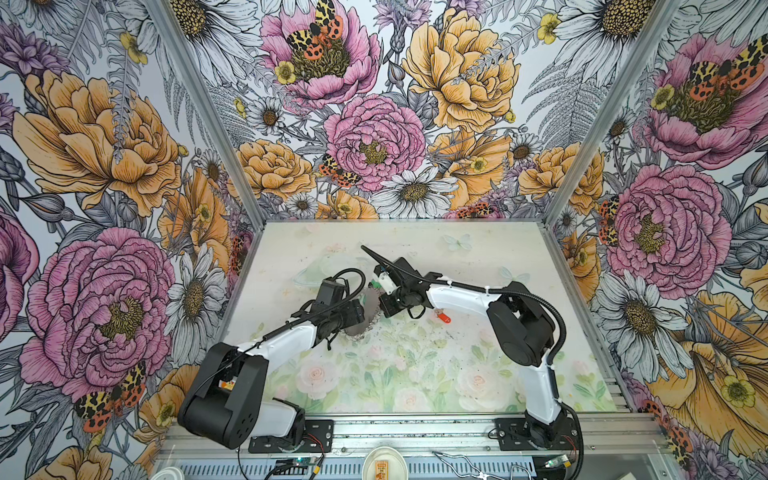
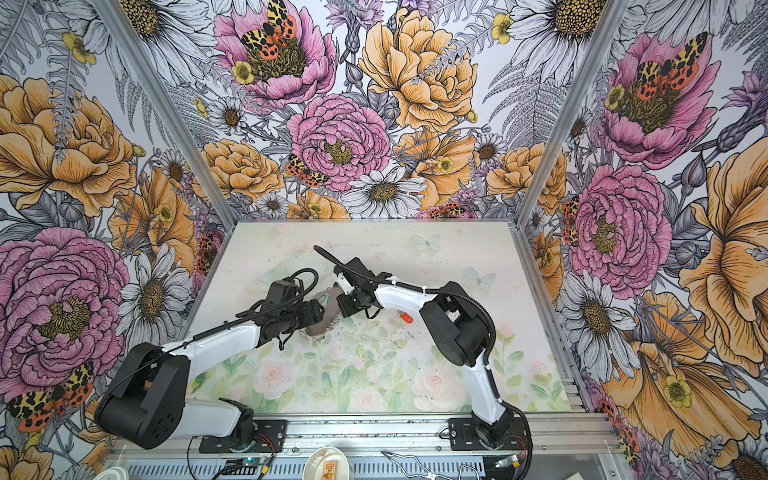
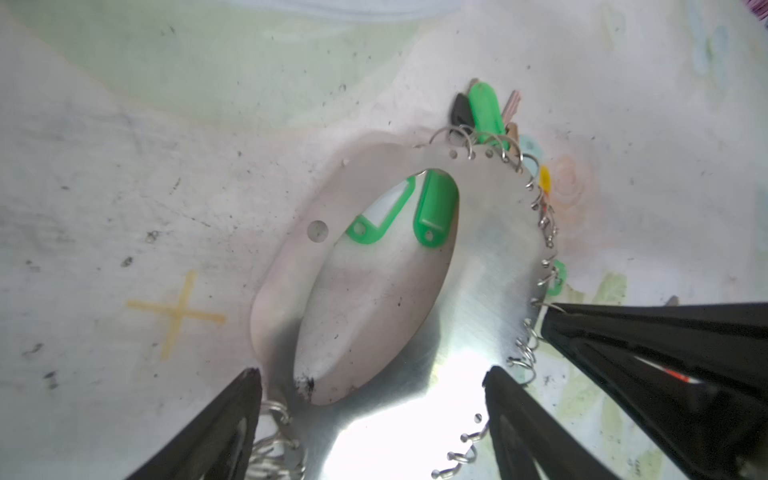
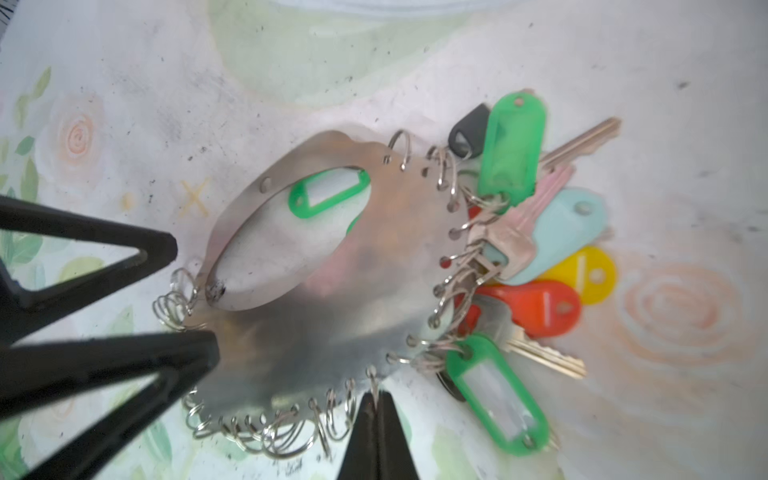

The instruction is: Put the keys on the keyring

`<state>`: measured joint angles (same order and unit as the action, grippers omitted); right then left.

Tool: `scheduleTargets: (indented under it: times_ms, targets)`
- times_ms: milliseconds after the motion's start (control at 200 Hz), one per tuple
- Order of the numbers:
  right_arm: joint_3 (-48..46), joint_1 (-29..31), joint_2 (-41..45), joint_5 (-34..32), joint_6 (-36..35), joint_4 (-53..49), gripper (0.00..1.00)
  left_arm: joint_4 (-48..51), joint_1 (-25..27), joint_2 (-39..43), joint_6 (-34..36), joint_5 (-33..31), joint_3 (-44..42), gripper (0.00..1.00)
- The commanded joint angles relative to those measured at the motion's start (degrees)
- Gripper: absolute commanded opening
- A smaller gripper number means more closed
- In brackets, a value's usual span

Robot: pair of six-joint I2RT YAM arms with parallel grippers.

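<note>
Left gripper (image 3: 371, 371) straddles the keyring (image 3: 478, 257), grip unclear; right gripper (image 4: 376, 397), closed, pinches a split ring (image 4: 372, 376); arms mostly hide the keys (image 4: 505, 239) at its twelve o'clock.

Keyring (image 4: 316, 332): sheet metal, brushed grey, glossy with bright glare.
Split rings (image 4: 266, 432) on rim: thin shiny metal wire.
Keys (image 4: 505, 243): smooth metal, silver and brassy.
Tags (image 4: 511, 149): smooth glossy plastic; green, red, yellow, pale blue, some with white matt inserts.
Table cover (image 4: 685, 124): matt floral print, scuffed, speckled with dark grime.
Left gripper (image 3: 372, 372): fingers (image 3: 216, 432) of matt black plastic.
Arms (image 1: 453, 297): glossy white and matt black shells.
Walls (image 1: 104, 166): matt floral print.
</note>
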<state>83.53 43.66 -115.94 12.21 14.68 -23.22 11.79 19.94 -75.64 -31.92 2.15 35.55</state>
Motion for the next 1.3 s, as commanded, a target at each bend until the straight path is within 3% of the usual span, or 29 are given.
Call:
scheduleTargets:
  times_ms: [0, 285, 615, 951, 1116, 1291]
  targets:
    - [-1.91, 0.18, 8.97, -2.84, -8.8, -0.19, 0.0, -0.1, -0.58, 5.8, 3.09, 2.22, 0.38, 0.85]
    - [-6.25, 0.45, 21.8, 2.46, -16.77, -0.6, 0.0, -8.82, 0.26, 16.76, 5.68, 7.95, -1.55, 0.83]
    - [-11.71, 0.45, 29.19, 8.04, -24.42, -0.2, 0.0, -21.72, 4.92, 18.96, 8.75, 17.0, -3.96, 0.71]
    - [-15.17, -1.32, 32.2, 14.15, -26.05, 3.13, 0.0, -29.68, 9.12, 22.11, 13.65, 18.5, -11.13, 0.68]
    - [-16.86, -2.64, 33.79, 18.03, -25.95, 4.93, 0.0, -30.81, 8.99, 21.78, 14.6, 22.05, -12.06, 0.52]
    - [-18.66, -3.58, 35.12, 21.1, -25.08, 8.19, 0.0, -33.13, 8.44, 20.49, 14.6, 24.77, -12.71, 0.48]
